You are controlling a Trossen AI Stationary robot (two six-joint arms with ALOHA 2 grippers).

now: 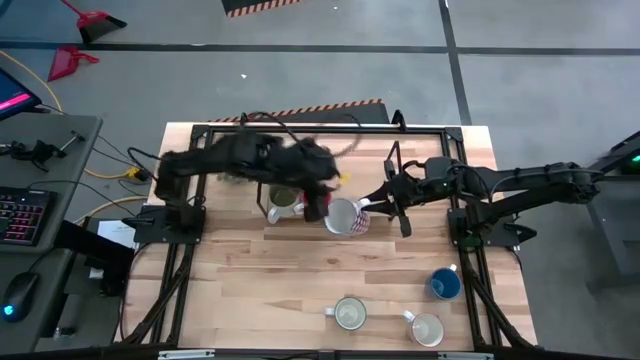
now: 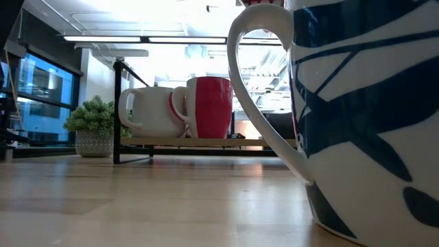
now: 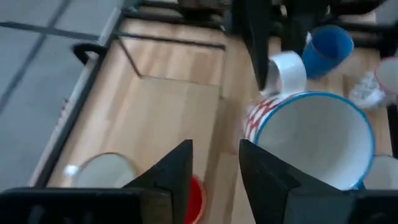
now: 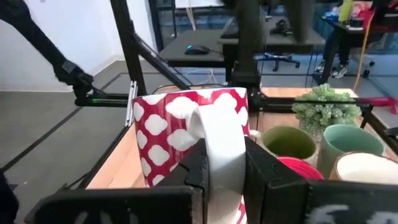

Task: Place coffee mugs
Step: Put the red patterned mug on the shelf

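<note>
Right gripper (image 4: 224, 171) clamped on white handle of red-and-white patterned mug (image 4: 186, 134), mug held in the air well above the tabletop. Left gripper (image 3: 214, 171) hovers right beside it over red mug (image 1: 318, 205), fingers apart, nothing between them. Olive mug (image 4: 289, 144) and teal mug (image 4: 345, 142) close by. Blue mug (image 1: 445, 284) near right edge; two white mugs (image 1: 350, 314) by near edge. Blue-and-white mug (image 2: 363, 116) fills low view.

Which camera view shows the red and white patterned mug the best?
The right wrist view: the red-and-white mug fills it, the right pincer shut on its white handle. The high view shows it small from above; the left wrist view shows its rim and inside; the low view does not clearly show it.
</note>
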